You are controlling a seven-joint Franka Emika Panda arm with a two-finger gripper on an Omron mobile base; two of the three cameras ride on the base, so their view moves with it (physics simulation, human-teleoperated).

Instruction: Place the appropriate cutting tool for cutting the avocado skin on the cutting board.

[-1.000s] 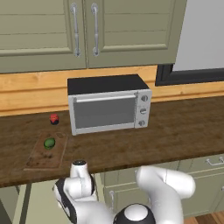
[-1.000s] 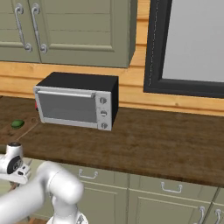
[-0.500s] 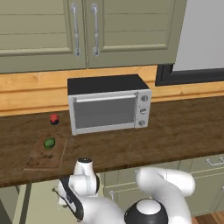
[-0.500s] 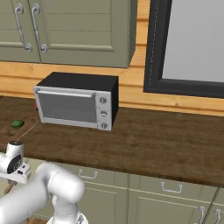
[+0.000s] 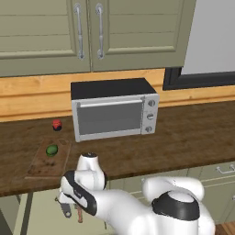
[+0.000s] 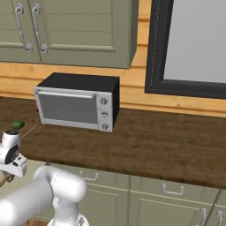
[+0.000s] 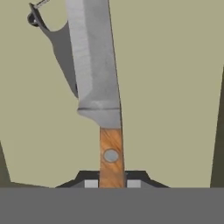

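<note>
1. below the counter [image 5: 183,137] edge, left of the microwave [image 5: 113,109]: jaws pinching the knife [image 7: 98,83] by its wooden handle.
2. left of the microwave: avocado [image 5: 52,149] on cutting board [image 5: 43,166].

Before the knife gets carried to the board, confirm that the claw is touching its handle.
Touching. In the hand view the claw is shut on the knife, its fingertips pressed against both sides of the wooden handle with no gap.
</note>
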